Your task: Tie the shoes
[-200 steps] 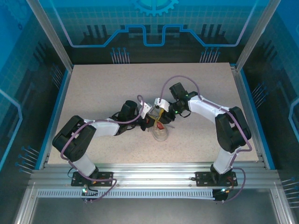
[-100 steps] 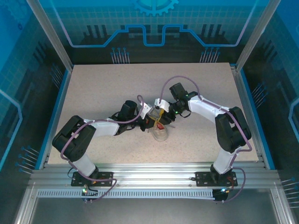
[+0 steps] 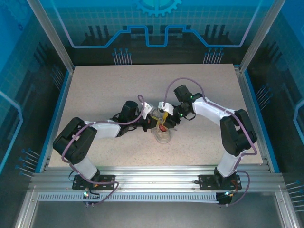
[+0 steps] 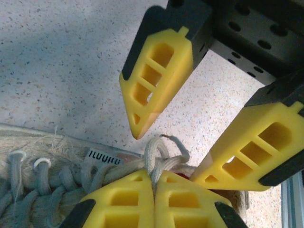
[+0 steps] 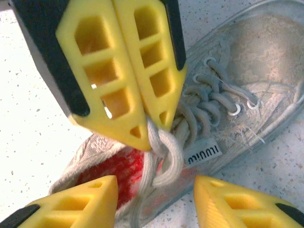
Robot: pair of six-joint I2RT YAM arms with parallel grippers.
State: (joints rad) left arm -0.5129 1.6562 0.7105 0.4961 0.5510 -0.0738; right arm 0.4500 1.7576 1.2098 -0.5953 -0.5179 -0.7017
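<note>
i'm looking down at the sneaker [image 3: 163,137] lying on the counter [image 3: 104,95] near the middle, between the two arms. its long axis is running roughly far to near, with the toe pointing away from the arm bases. both grippers are meeting over the tongue end, the middle part of the shoe.

the left gripper [image 5: 153,137] is clenching a strand of the laces [image 5: 164,159]. its two yellow fingers are pressing flat together, with the white cord coming out right at their tips and curling into a small loop over the tongue. the right gripper [image 5: 156,183] is standing released, its fingers spreading to either side of that loop and, as far as i can tell, not touching it.

that's the relation i'm judging the next move on. the loop is sitting straight in front of the right gripper's gap, pinched at its root by the left, so the right arm is the one placed to take it. the cord is looking thin and floppy, so i'm expecting it could slip aside unless it's lying properly between the pads before they close.

the only hollow here is the shoe's mouth, where the red patch [image 5: 107,171] is showing. the lower eyelets are looking laced, but i'm not seeing a finished bow.
</note>
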